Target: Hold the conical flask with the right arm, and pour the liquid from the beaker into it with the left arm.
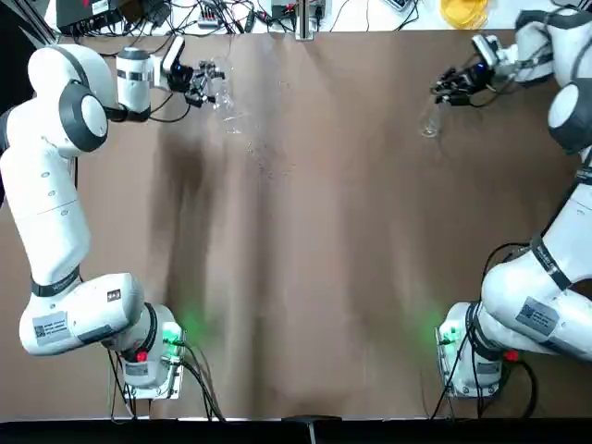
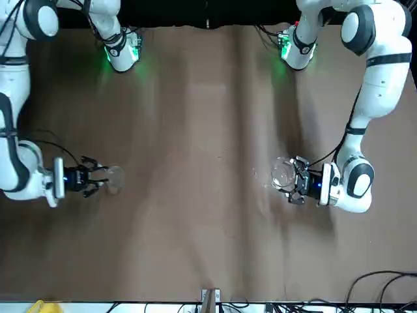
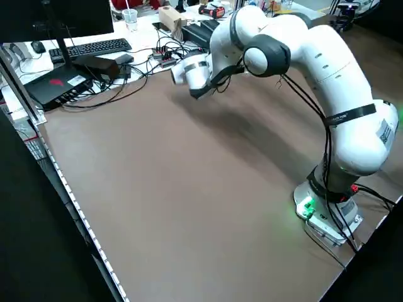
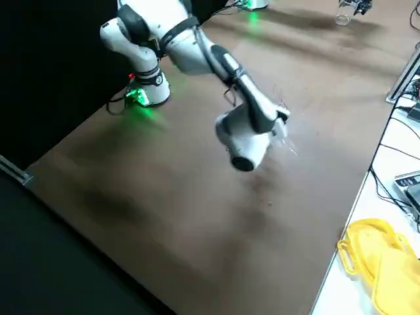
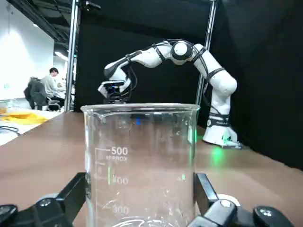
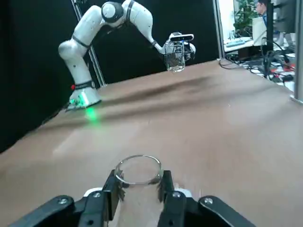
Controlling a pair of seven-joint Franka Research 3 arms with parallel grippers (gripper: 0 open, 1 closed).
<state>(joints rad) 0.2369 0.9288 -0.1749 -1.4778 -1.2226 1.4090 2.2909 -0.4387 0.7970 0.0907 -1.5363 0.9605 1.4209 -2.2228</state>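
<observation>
Brown tabletop (image 1: 305, 231), black backdrop, left end effector (image 5: 139, 189) part-open gripping beaker (image 5: 142, 161), right one (image 6: 139, 184) closed round flask neck (image 6: 138, 170)

Left gripper (image 5: 142, 196) and right gripper (image 6: 139, 191), well apart — fingers closed in, right wrist seemingly level.

Robotics lab, graduated beaker (image 5: 142, 165) visible

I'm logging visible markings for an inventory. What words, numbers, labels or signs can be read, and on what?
"500", "APPROX": the beaker.
Lower marks on it: too faint to read surely.
Labels on the left arm and right arm: too small to read.
</observation>
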